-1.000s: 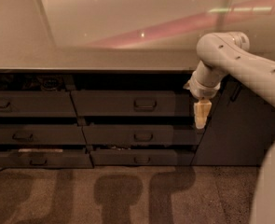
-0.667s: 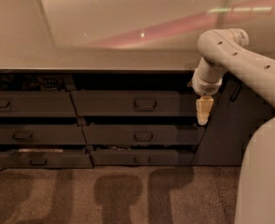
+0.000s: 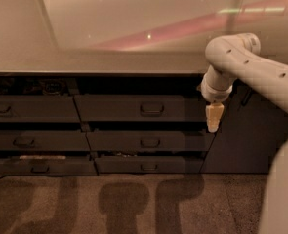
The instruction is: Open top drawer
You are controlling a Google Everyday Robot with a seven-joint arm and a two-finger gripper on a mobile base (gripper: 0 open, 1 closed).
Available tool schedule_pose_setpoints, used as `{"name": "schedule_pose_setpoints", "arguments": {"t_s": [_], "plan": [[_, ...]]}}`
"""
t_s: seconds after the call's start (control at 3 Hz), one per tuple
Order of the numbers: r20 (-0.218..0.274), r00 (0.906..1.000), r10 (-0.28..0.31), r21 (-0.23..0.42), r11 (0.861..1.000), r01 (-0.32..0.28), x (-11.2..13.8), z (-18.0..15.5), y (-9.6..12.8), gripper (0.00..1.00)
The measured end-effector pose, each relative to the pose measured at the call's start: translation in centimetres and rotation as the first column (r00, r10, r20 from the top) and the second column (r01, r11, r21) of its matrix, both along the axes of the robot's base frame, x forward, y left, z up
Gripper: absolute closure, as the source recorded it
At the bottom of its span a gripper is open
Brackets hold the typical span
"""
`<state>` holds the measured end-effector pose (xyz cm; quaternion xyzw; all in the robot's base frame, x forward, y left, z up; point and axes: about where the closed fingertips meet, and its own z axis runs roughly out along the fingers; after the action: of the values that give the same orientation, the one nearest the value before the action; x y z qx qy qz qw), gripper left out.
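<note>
1. The top drawer (image 3: 114,108) is the wide dark grey front just under the counter. It lies left of the jaws and about level with them, and its right end comes up close beside them.
2. Its small loop handle (image 3: 152,108) sits at the middle of the front, well to the left of the jaws, with nothing touching it.
3. The gripper (image 3: 214,117) hangs pointing down in front of the drawer's right end. Its pale jaws are wide open, seen edge-on, with nothing pinched between them.
4. Above the jaws the white arm (image 3: 251,65) bends at a round joint and runs off to the right.
5. Below and left of the jaws are two lower drawers, the middle drawer (image 3: 119,141) and the bottom drawer (image 3: 119,165), each with its own handle.
6. Far left of the jaws stands a second stack of three drawers (image 3: 46,140). A thin pale strip (image 3: 36,157) shows above the lowest one.
7. Right of the jaws is a plain dark cabinet panel (image 3: 241,140).
8. Above everything runs the counter (image 3: 109,62), backed by a glossy wall (image 3: 133,13) with a pink streak (image 3: 192,26) across it.
9. Beneath the jaws, the carpet (image 3: 60,208) carries soft upright shadows.
10. A pale part of the robot's body (image 3: 282,194) fills the lower right corner.
</note>
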<state>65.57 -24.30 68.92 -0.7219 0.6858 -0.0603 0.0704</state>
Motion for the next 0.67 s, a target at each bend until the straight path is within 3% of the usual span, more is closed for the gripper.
{"name": "schedule_pose_setpoints", "arguments": {"t_s": [0.33,0.67], "plan": [[0.139,0.9892,0.046,-0.067,0.997,-0.037,-1.0,0.5,-0.2,0.00],[0.167,0.9829,0.076,-0.071,0.995,-0.065,-0.9,-0.9,0.4,0.00]]}}
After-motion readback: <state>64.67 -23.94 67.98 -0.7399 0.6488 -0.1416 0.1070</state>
